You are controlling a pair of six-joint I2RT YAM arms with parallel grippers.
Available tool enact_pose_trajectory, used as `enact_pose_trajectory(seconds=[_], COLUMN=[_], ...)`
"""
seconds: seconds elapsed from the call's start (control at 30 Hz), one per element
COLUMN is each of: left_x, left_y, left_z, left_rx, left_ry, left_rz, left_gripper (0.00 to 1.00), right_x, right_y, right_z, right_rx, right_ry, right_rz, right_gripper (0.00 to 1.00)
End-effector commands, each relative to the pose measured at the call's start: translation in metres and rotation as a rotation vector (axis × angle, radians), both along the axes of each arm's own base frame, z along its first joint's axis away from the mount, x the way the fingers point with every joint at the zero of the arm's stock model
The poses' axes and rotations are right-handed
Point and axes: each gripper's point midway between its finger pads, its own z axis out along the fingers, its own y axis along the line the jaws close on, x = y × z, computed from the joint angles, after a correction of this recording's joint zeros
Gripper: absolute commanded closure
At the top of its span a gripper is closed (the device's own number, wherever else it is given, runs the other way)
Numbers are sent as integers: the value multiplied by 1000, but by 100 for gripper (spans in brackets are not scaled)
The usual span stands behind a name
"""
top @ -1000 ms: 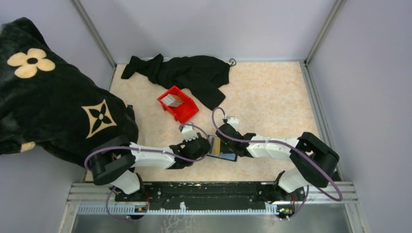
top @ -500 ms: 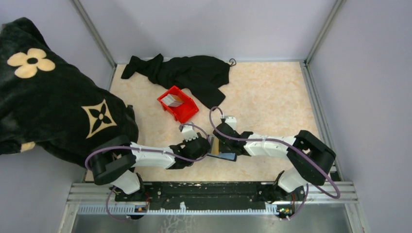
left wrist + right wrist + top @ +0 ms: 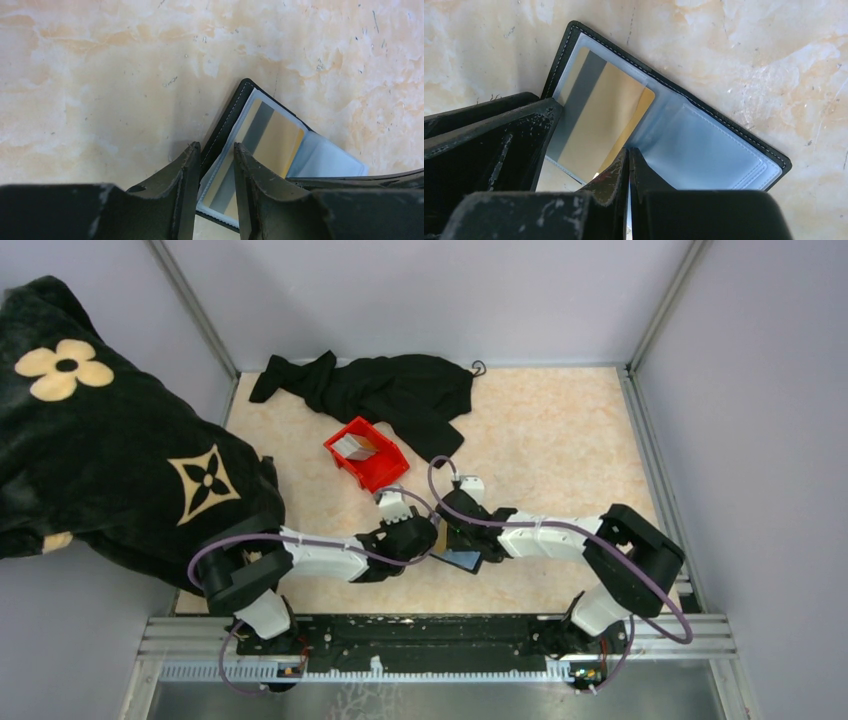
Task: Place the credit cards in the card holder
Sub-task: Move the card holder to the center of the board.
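Observation:
The black card holder [image 3: 464,559] lies open on the table between my two grippers. A tan-gold credit card [image 3: 277,145] sits in its left clear sleeve; the right sleeve [image 3: 704,145] looks empty. My left gripper [image 3: 215,147] straddles the holder's raised left flap [image 3: 235,107], one finger outside the cover and one on the sleeve, but does not pinch it. My right gripper [image 3: 629,150] is shut, its tip at the gold card's [image 3: 604,115] inner edge by the fold. More cards [image 3: 352,445] lie in the red bin.
The red bin [image 3: 380,468] stands behind the grippers, toward the left. A black garment [image 3: 390,390] lies at the back of the table. A black blanket with cream flowers [image 3: 100,440] covers the left side. My left gripper's fingers [image 3: 499,135] show in the right wrist view.
Both grippers have shifted a little away from me, and the card holder has turned slightly with them. The gold card stays in the sleeve.

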Motion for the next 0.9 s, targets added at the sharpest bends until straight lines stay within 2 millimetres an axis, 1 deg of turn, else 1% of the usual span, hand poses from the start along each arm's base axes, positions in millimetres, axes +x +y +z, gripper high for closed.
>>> enact_pose_trajectory(seconds=[0.0,0.17,0.37,0.43,0.47,0.53,0.63,0.73,0.8,0.87], left_x=[-41,-31,-13,-6,-2,7,20,29,33,34], left_y=[34,29,21,19,18,18,17,18,19,22], left_z=[-66,-68,-72,-74,-74,-75,-71,-64,-58,-52], left_rx=[217,214,204,204,203,204,210,212,219,227], left_ry=[229,232,233,233,232,231,222,208,195,186], left_rz=[-118,-125,-143,-146,-146,-141,-137,-128,-118,-108], left_gripper=[61,61,61,61,61,62,61,59,57,55], right_x=[14,31,50,58,61,69,81,87,87,86], right_y=[10,4,0,0,-2,-5,-6,-6,-8,-10], right_z=[-6,-6,-14,-10,-19,-21,-18,-15,-12,-8], right_rx=[56,67,74,88,72,65,60,54,50,51], right_ry=[0,-10,-5,-17,-2,-2,-15,-26,-30,-39], right_rz=[1,-23,-41,-47,-51,-56,-60,-55,-54,-55], right_gripper=[99,100,100,100,100,100,100,100,100,97])
